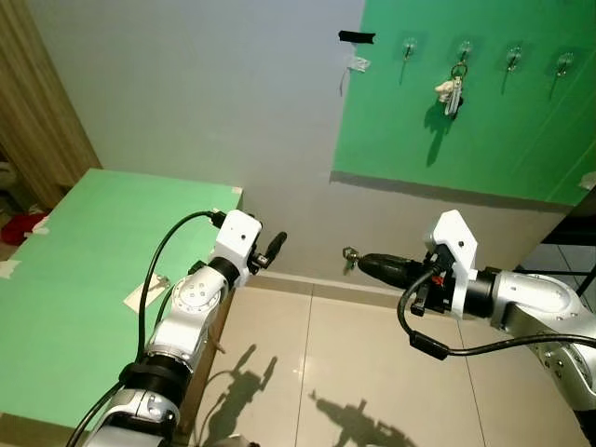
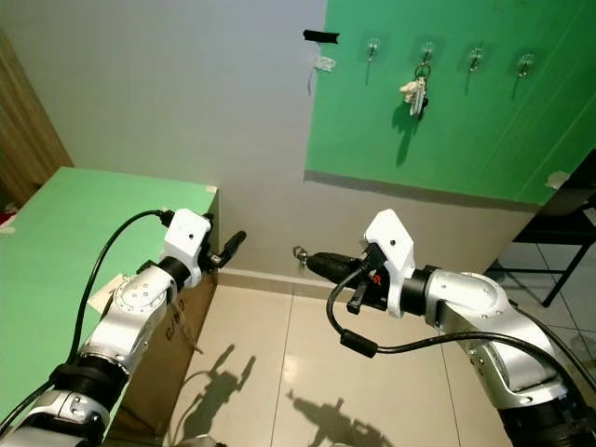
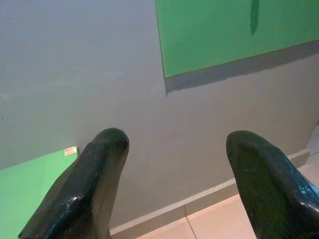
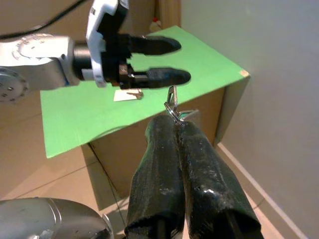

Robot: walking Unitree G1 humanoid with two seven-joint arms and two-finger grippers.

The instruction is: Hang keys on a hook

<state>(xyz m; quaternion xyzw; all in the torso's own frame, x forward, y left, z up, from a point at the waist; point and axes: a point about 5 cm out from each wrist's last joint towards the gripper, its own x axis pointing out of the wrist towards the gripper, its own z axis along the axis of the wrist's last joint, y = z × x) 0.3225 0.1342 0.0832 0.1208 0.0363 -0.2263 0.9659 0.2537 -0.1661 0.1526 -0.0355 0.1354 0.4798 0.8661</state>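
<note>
Green wall panel [image 1: 484,112] carries four hooks [image 1: 408,47], one with keys [image 1: 452,90].

We see uneven, rather dim indoor light with a warm cast low down. Below both tools, sharp dark arm shadows fall on the glossy floor tiles [image 1: 372,372], which carry a soft sheen. The keys on the hook [image 1: 451,93] cast a shadow down and to the left on the green board [image 1: 484,140], so the light comes from above right. The left tool [image 3: 174,184] looks soft and out of focus up close; the right tool [image 4: 175,118] glints wetly. Straight edges bow slightly toward the frame corners.
</note>
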